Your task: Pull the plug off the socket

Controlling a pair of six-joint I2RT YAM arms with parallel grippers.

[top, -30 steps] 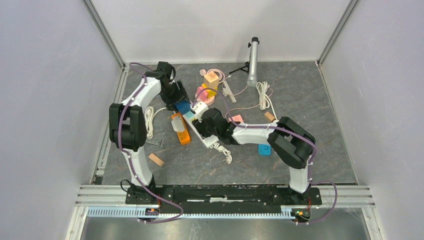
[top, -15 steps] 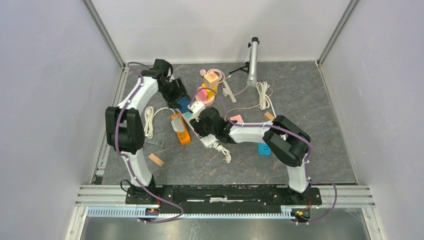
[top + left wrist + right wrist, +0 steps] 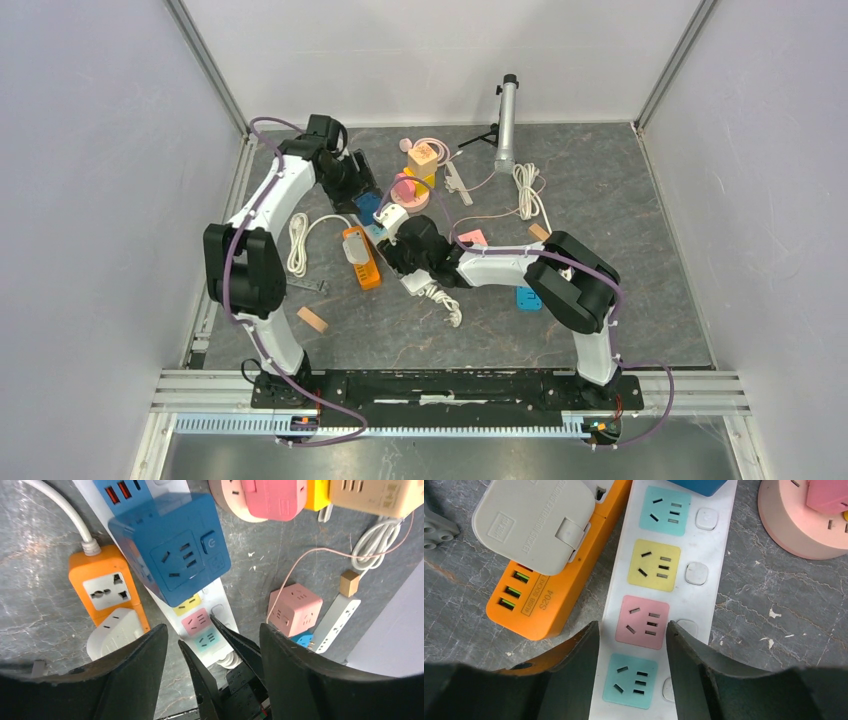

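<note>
**Blue plug sits on the white strip, with a hand at each end**

The blue cube-shaped plastic plug (image 3: 172,555) is stuck into the long white power strip (image 3: 711,595). It sits near the far end of the strip, right next to the strip's blue part with the small red slots. The strip lies flat on the grey stone-look counter (image 3: 620,200).

The left hand (image 3: 212,629) hangs above the plug. Its two dark fingers are spread wide apart. It holds nothing, and the fingers do not touch the plug.

The right hand (image 3: 633,626) is low over the near part of the strip. Its fingers are partly apart, with the pink socket square between them. One finger is by the strip's left edge. The other finger covers a white button on the strip. It is not clear whether the fingers press on the strip. The hand does not hold anything.

The strip has sockets in a row: light blue, yellow, pink, then light blue again.

A flat orange plastic power strip (image 3: 549,600) lies just beside the white strip, on its left. A pale grey square adapter (image 3: 534,522) sits on top of the orange one.

A round pink socket block (image 3: 794,525) is near the far end of the white strip, on the other side. A small pink cube socket (image 3: 292,607) lies further off on the counter.
</note>
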